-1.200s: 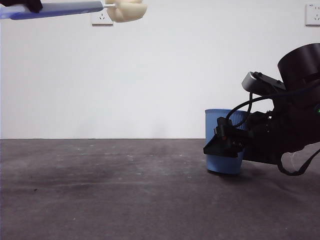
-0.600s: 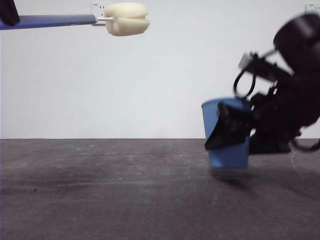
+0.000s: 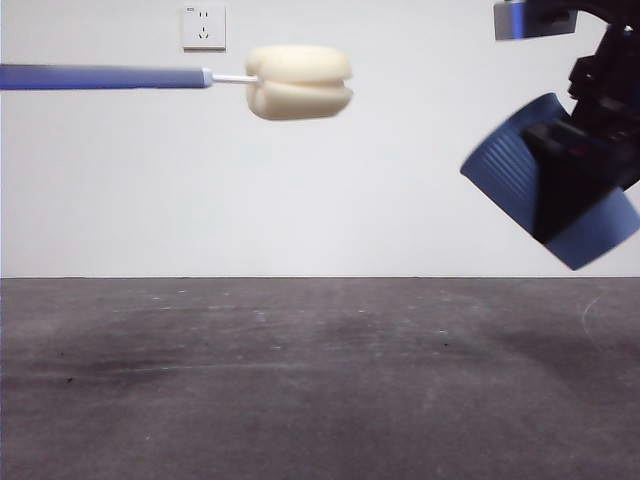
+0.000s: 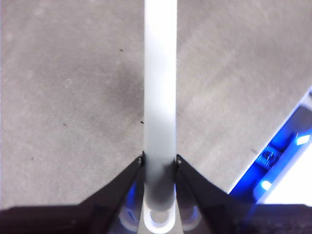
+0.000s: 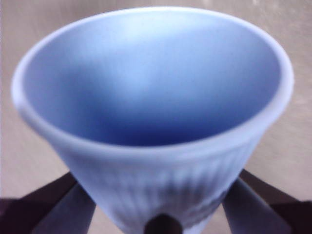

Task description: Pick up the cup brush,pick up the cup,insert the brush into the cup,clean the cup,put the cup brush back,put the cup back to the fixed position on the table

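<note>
The cup brush (image 3: 180, 78) hangs level high at the left of the front view, its cream sponge head (image 3: 298, 82) pointing right toward the cup. My left gripper (image 4: 159, 163) is shut on the brush's pale handle (image 4: 160, 87), which runs away from the wrist camera over the table. The blue ribbed cup (image 3: 545, 180) is lifted at the right, tilted with its mouth toward the brush. My right gripper (image 5: 158, 209) is shut on the cup (image 5: 156, 112) low on its ribbed wall, and the cup's hollow inside fills the right wrist view. A gap separates sponge and cup.
The dark grey table (image 3: 300, 380) stretches below both things. A white wall with a socket (image 3: 204, 27) stands behind. A blue-lit piece of equipment (image 4: 280, 161) shows at the edge of the left wrist view.
The right gripper has lifted the cup off the table and tipped its mouth to the left. The brush has come lower and further right.
</note>
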